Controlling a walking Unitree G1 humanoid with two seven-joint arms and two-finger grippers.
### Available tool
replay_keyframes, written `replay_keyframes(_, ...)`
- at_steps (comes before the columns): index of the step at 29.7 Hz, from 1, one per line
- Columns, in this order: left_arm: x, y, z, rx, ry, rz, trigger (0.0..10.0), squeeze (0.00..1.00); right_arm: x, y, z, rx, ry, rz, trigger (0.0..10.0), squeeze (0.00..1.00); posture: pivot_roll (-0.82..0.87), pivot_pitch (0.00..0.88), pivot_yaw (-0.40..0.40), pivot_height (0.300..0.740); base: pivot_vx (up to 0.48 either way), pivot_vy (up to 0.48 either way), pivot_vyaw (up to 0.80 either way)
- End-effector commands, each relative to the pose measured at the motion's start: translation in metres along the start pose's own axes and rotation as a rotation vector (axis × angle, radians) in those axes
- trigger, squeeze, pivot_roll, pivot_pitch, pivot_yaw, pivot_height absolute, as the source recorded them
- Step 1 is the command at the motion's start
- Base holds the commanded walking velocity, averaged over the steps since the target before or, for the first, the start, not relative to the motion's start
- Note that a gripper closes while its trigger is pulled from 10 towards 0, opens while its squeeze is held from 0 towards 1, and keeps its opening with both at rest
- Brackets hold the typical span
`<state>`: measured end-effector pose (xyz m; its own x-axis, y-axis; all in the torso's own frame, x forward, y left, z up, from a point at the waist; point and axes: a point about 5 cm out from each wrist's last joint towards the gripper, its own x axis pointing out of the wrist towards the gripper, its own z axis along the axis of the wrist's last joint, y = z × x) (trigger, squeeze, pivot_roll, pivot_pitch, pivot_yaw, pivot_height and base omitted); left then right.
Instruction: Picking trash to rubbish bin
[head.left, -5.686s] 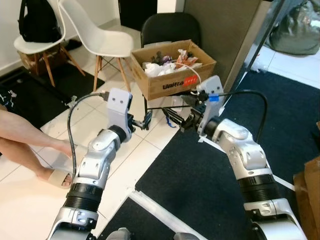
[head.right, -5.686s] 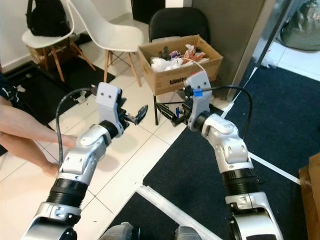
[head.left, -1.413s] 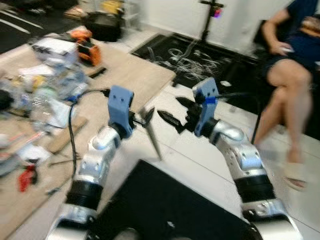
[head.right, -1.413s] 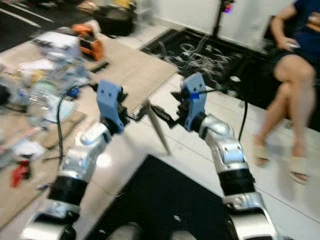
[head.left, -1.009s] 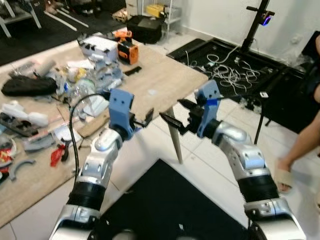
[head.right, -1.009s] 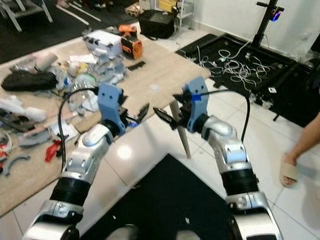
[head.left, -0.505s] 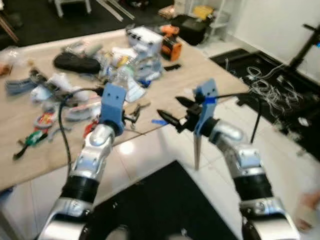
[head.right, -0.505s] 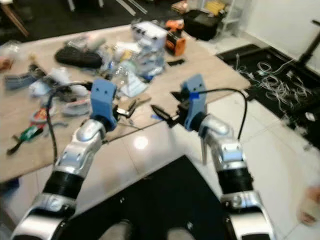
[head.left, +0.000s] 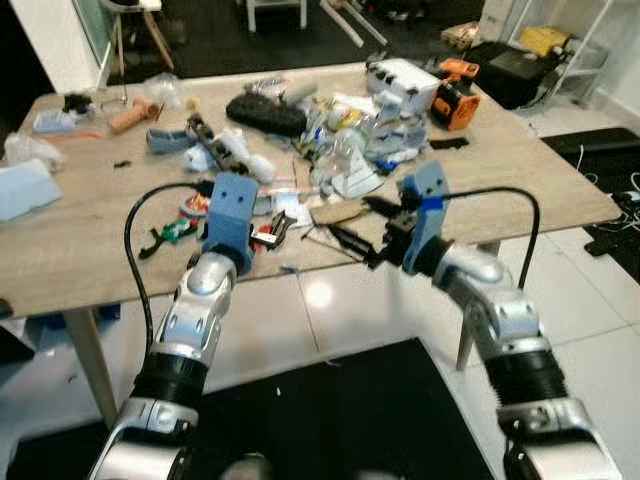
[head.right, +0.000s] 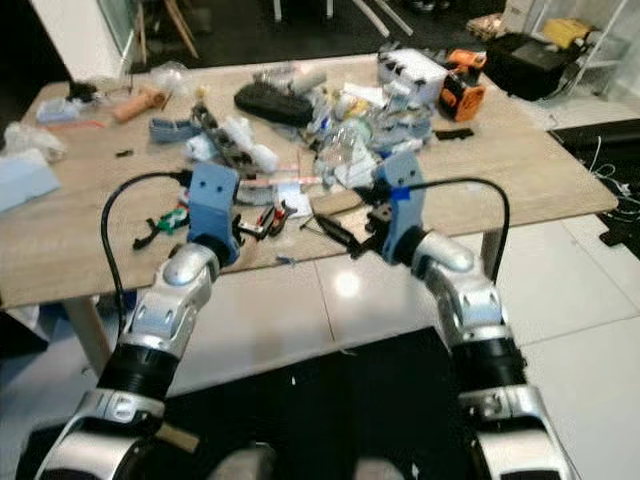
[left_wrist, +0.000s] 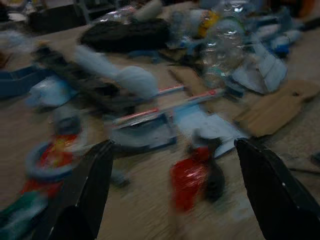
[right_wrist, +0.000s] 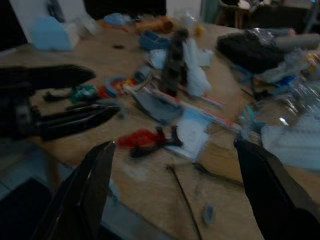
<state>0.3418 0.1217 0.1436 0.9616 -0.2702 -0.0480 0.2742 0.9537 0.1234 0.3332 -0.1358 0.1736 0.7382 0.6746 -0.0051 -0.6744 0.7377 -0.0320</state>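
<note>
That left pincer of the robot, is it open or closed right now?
Open. In the left wrist view its two black fingers stand far apart, with the cluttered table showing between them and nothing held.

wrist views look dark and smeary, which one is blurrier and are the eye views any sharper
Left wrist view: dim and the more motion-smeared, the red item on the table a soft blob. Right wrist view: equally dark, slightly crisper. Left eye view: bright, sharpest, with floor glare. Right eye view: a little softer.
</note>
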Motion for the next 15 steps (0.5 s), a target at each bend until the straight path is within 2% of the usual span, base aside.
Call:
replay_keyframes(1, -0.002, 0.004, -0.006, -0.002, 0.023, 0.008, 10.0, 0.00, 0.002, 0.004, -0.002, 0.008, 0.000, 0.014, 10.0, 0.00, -0.08, 0.000, -0.038, 0.740, 0.000, 0.000, 0.74)
replay_keyframes(3, -0.002, 0.005, -0.007, -0.005, 0.023, 0.009, 10.0, 0.00, 0.001, 0.003, -0.001, 0.002, -0.002, 0.009, 10.0, 0.00, -0.08, 0.000, -0.038, 0.740, 0.000, 0.000, 0.69)
replay_keyframes(10, -0.004, 0.002, -0.005, -0.013, 0.007, -0.026, 10.0, 0.00, -0.001, -0.010, 0.001, 0.004, 0.007, -0.086, 10.0, 0.00, -0.08, 0.000, -0.039, 0.740, 0.000, 0.000, 0.00)
replay_keyframes(15, -0.004, 0.002, -0.005, -0.010, 0.001, -0.031, 10.0, 0.00, -0.001, -0.012, 0.002, 0.006, 0.009, -0.100, 10.0, 0.00, -0.08, 0.000, -0.039, 0.740, 0.050, 0.000, 0.00)
